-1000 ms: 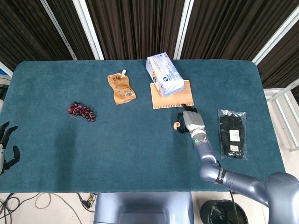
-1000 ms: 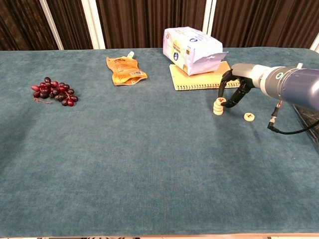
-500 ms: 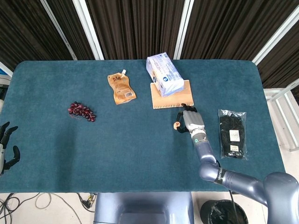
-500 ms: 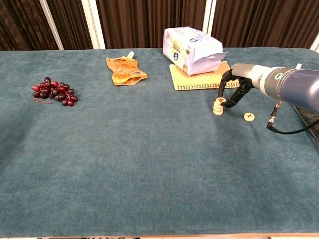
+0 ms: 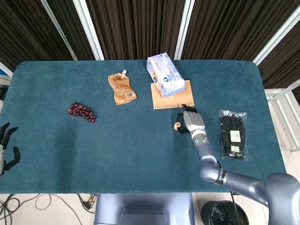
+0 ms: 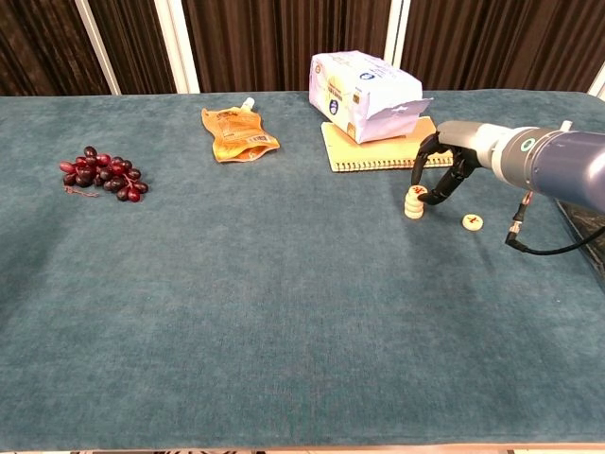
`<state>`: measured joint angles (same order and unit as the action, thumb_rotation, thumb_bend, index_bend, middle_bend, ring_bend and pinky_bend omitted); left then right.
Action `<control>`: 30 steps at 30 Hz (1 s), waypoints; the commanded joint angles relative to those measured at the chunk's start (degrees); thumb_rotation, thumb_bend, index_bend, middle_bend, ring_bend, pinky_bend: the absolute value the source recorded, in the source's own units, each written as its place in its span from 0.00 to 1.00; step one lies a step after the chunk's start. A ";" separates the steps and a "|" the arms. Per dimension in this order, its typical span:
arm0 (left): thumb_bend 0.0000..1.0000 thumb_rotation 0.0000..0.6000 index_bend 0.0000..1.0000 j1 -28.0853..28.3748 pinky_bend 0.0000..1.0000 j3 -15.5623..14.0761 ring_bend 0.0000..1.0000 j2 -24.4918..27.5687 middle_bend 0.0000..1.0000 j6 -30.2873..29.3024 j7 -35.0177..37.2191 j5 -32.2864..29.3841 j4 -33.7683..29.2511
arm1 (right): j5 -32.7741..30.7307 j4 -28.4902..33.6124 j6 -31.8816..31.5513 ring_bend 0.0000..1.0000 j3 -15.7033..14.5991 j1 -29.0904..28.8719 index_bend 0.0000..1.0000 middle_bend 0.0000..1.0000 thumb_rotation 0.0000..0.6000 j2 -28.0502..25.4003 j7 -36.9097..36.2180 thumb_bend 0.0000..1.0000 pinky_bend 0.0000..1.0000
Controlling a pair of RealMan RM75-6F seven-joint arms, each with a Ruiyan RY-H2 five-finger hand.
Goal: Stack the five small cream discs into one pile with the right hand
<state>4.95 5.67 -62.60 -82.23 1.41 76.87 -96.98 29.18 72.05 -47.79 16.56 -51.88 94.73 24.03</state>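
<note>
A short pile of cream discs [image 6: 413, 206] stands on the teal cloth in front of the notebook, and shows small in the head view as the pile [image 5: 177, 125]. My right hand [image 6: 444, 172] arches over it from the right, fingertips closed around the top disc [image 6: 417, 192], which has a red mark and sits slightly off-centre. One loose cream disc [image 6: 472, 222] lies to the right of the pile, below the wrist. In the head view the right hand [image 5: 189, 120] covers that disc. My left hand [image 5: 6, 149] hangs off the table's left edge, fingers spread, holding nothing.
A tan notebook [image 6: 354, 154] with a white packet [image 6: 367, 93] on it lies just behind the pile. An orange pouch [image 6: 236, 133] and red grapes [image 6: 102, 173] lie further left. A black item in a clear bag [image 5: 233, 134] lies right of my right arm.
The right hand has stayed in place over the pile and opened very slightly. The discs and the left hand have not moved.
</note>
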 commanded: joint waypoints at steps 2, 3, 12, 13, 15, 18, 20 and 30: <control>0.62 1.00 0.17 -0.01 0.00 0.03 0.00 0.01 0.00 0.03 0.04 -0.10 -0.02 | -0.08 0.09 0.03 0.00 -0.04 0.00 0.45 0.00 1.00 -0.10 -0.07 0.40 0.00; 0.62 1.00 0.17 0.00 0.00 0.03 0.00 0.02 0.00 0.03 0.03 -0.10 -0.01 | -0.07 0.16 0.01 0.00 -0.02 0.00 0.45 0.00 1.00 -0.15 -0.11 0.40 0.00; 0.62 1.00 0.17 0.00 0.00 -0.05 0.00 0.02 0.00 0.11 0.01 -0.07 0.06 | 1.69 4.09 -2.64 0.00 1.43 1.17 0.39 0.00 1.00 -3.11 -1.98 0.40 0.00; 0.62 1.00 0.17 -0.02 0.00 -0.06 0.00 0.01 0.00 0.05 -0.01 -0.03 0.06 | 2.17 4.98 -3.16 0.00 1.53 1.61 0.38 0.00 1.00 -3.76 -2.42 0.40 0.00; 0.62 1.00 0.17 -0.10 0.00 -0.08 0.00 0.02 0.00 0.07 0.06 -0.17 -0.05 | 4.41 7.83 -5.12 0.00 0.44 3.44 0.37 0.00 1.00 -6.01 -2.84 0.40 0.00; 0.62 1.00 0.17 -0.09 0.00 0.00 0.00 0.02 0.00 0.14 -0.05 -0.45 -0.15 | 7.37 12.46 -7.55 0.00 -2.40 6.62 0.36 0.00 1.00 -8.50 -3.33 0.40 0.00; 0.62 1.00 0.17 -0.12 0.00 0.11 0.00 0.01 0.00 -0.03 -0.09 -0.52 -0.19 | 8.72 13.58 -8.28 0.00 -3.47 7.75 0.36 0.00 1.00 -8.92 -3.75 0.40 0.00; 0.62 1.00 0.17 -0.23 0.00 -0.11 0.00 0.02 0.00 0.05 -0.45 -0.53 -0.39 | 13.85 11.46 -9.76 0.00 -6.25 11.47 0.33 0.00 1.00 -6.09 -7.30 0.40 0.00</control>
<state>4.72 5.57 -62.58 -82.18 0.96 76.34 -97.37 42.53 84.36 -57.82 10.47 -40.76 88.02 17.26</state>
